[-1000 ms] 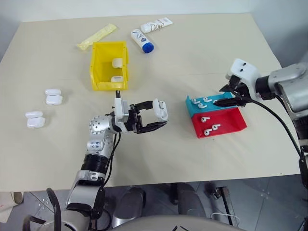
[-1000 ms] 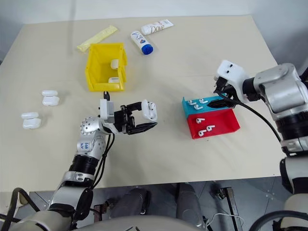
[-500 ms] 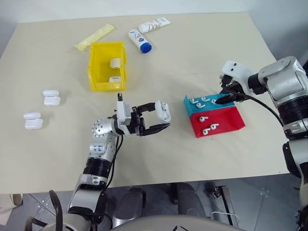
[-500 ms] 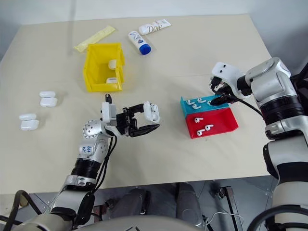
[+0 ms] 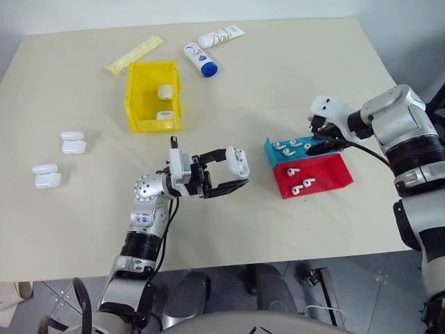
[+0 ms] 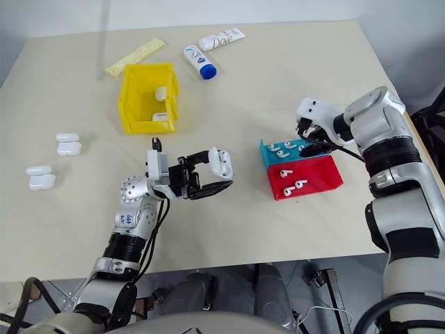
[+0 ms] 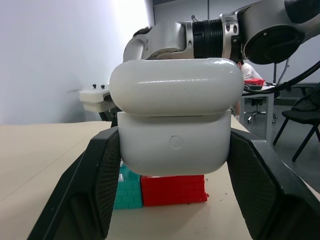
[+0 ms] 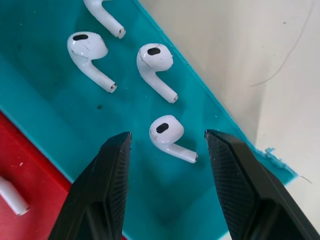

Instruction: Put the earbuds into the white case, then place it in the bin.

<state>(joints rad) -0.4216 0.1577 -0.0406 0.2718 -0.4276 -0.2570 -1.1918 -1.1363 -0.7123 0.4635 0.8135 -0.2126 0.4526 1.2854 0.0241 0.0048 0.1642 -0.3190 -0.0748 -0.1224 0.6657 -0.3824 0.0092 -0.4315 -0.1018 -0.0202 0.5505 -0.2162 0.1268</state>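
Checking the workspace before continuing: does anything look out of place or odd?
Nothing is spilled or damaged. The white case in the left gripper has its lid wide open. Unrelated toiletries, a tube and a bottle, lie beyond the bin.

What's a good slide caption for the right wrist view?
Open right gripper poised over an earbud lying in the blue tray.

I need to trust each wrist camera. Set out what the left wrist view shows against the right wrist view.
Left wrist view: the white case, lid wide open, clamped in the left pincer, with the red tray's wall behind.

Right wrist view: four earbuds lying in the blue tray, the open right pincer straddling one.

Both: blue tray, red tray, beige table.
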